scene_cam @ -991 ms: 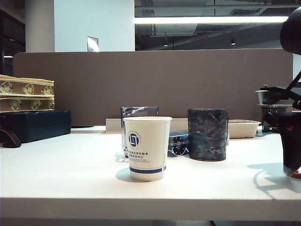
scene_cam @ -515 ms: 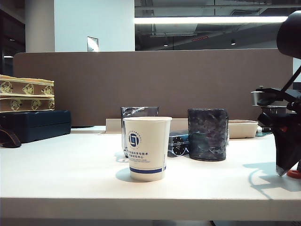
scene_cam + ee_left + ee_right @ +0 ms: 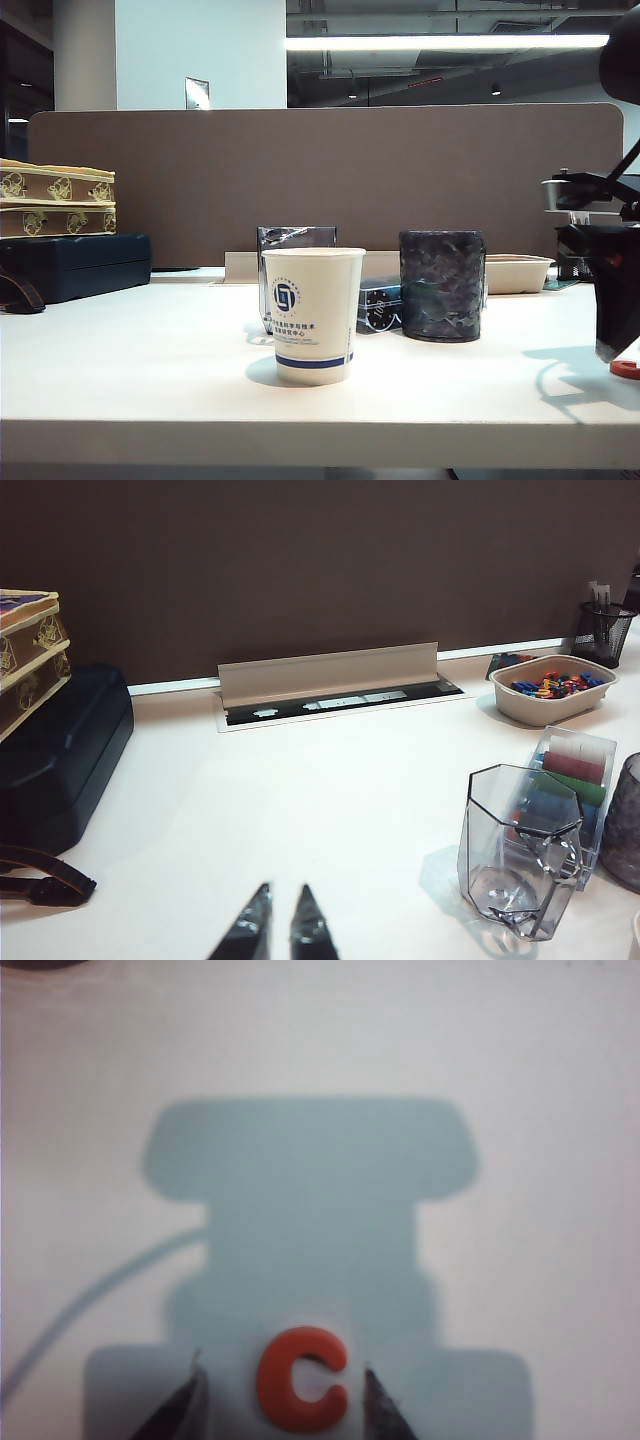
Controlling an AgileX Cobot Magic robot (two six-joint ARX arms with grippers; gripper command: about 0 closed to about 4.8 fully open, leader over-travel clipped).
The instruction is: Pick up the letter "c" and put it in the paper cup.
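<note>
Since half a second ago, we find the right gripper (image 3: pixel 612 345) shifted slightly at the right edge of the exterior view, with the letter "c" (image 3: pixel 626 368) now clear of its fingertip and lying flat on the white table (image 3: pixel 150 370). We see no other object displaced in that interval.

From the right wrist view we record the right gripper (image 3: pixel 281 1397) low over the tabletop, its two fingertips standing apart with the letter "c" (image 3: pixel 301 1378) between them; neither tip touches the piece. The letter lies inside the arm's own shadow.

We note the paper cup (image 3: pixel 312 315) upright near the middle of the table, well apart from the letter, with a dark mottled holder (image 3: pixel 442 285) behind and to its right.

From the left wrist view we record the left gripper (image 3: pixel 280 928) above a bare stretch of table, its fingertips close together with a narrow gap, nothing between them. A clear faceted cup (image 3: pixel 518 848) stands nearby.
</note>
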